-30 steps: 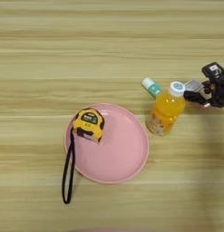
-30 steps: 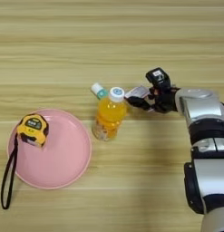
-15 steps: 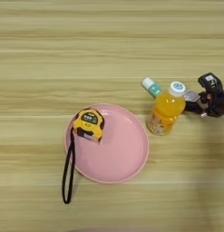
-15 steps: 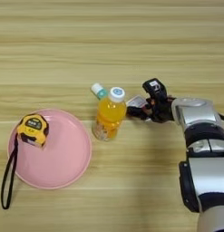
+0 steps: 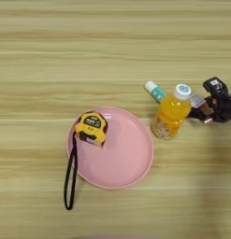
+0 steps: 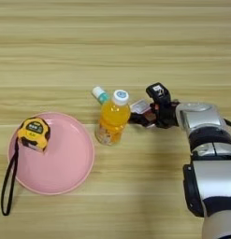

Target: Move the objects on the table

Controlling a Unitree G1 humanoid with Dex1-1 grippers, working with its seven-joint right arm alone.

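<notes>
Risk first: my right gripper (image 6: 144,114) sits just right of the small orange-juice bottle with white cap (image 6: 111,119), standing mid-table beside the round pink plate (image 6: 65,172). Its jaws are wide open; a nudge could topple it.

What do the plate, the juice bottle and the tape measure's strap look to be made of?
Plate: likely matte plastic, uniform pink, soft sheen.
Juice bottle: clear plastic, since the orange liquid shows through, with an opaque white cap.
Strap: thin, limp black loop, probably fabric or rubber.
</notes>
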